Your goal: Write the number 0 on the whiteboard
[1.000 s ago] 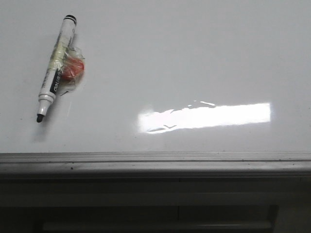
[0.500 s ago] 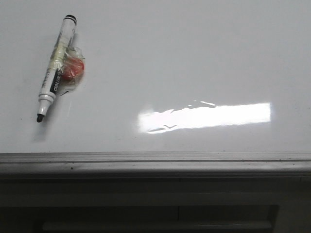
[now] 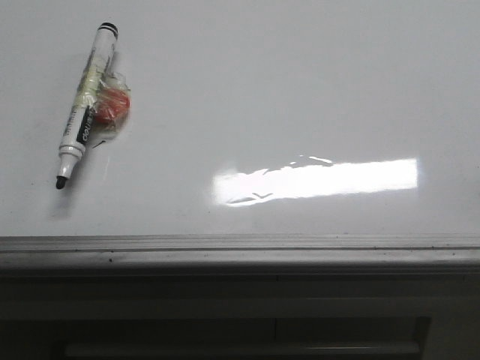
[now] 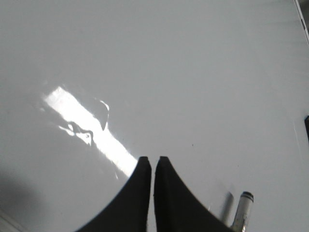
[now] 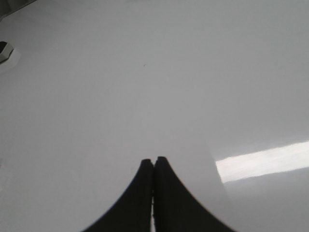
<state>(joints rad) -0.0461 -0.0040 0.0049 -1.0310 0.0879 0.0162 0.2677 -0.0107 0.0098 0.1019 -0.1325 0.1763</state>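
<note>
The whiteboard (image 3: 300,90) fills the front view, glossy white, with its grey metal edge rail (image 3: 240,251) along the near side. No drawn number 0 shows on it. A white marker (image 3: 85,112) with a black tip lies on the board at the far left, uncapped, tip toward the rail, with a red lump (image 3: 112,106) taped to its side. Its back end shows in the left wrist view (image 4: 241,212). My left gripper (image 4: 153,159) is shut and empty above the board, beside the marker. My right gripper (image 5: 154,160) is shut and empty above bare board.
A bright strip of reflected light (image 3: 315,180) lies on the board right of the middle. A tiny dark speck (image 5: 145,64) sits on the board in the right wrist view. Below the rail is a dark table front (image 3: 240,322).
</note>
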